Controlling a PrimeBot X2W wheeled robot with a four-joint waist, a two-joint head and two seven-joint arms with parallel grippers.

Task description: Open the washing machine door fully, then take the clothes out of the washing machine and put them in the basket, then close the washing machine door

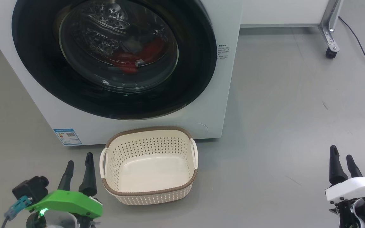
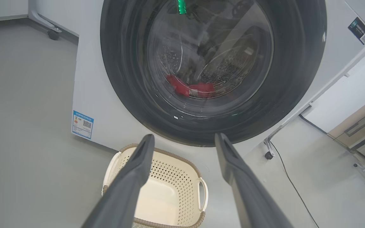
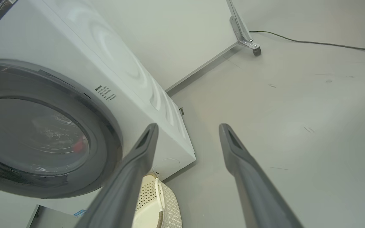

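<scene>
Head view: washing machine door (image 1: pixel 114 53) closed on the white washing machine (image 1: pixel 227 31), red clothes (image 1: pixel 138 57) visible through it. Empty cream basket (image 1: pixel 150 198) on floor (image 1: pixel 280 110) just in front. Left gripper (image 1: pixel 80 158) beside basket, right gripper (image 1: pixel 341 152) well apart; both spread wide, holding nothing.

Left gripper (image 1: pixel 79 160): jaws apart, nothing held, fingers pointing up, just beside the basket (image 1: pixel 150 198) on its left. Right gripper (image 1: pixel 341 153): jaws apart, nothing held, fingers pointing up, well apart from the basket on its right.
</scene>
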